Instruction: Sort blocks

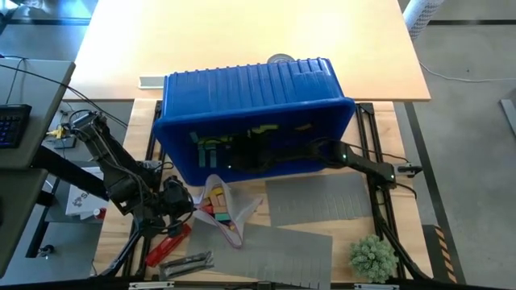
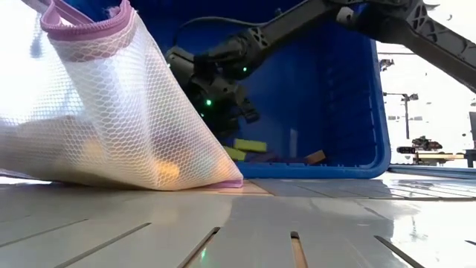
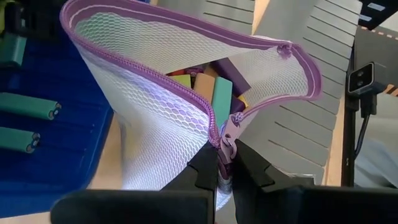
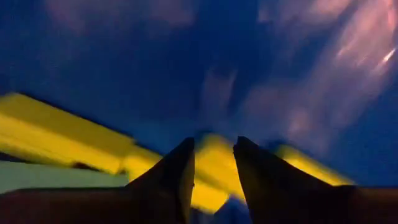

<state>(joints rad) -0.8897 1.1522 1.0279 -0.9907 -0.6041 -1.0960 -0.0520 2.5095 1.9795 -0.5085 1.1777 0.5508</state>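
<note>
While flat in the bin, yellow block lengthwise sideways.

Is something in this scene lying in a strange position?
Yes. The blue bin lies tipped on its side, its opening toward the mats, with loose blocks on its lower wall. The right gripper reaches inside it.

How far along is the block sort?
Partly done: several blocks already sit in the mesh bag, which the left gripper holds at the zipper end. The right gripper is inside the blue bin over a yellow block. More blocks remain there.
</note>
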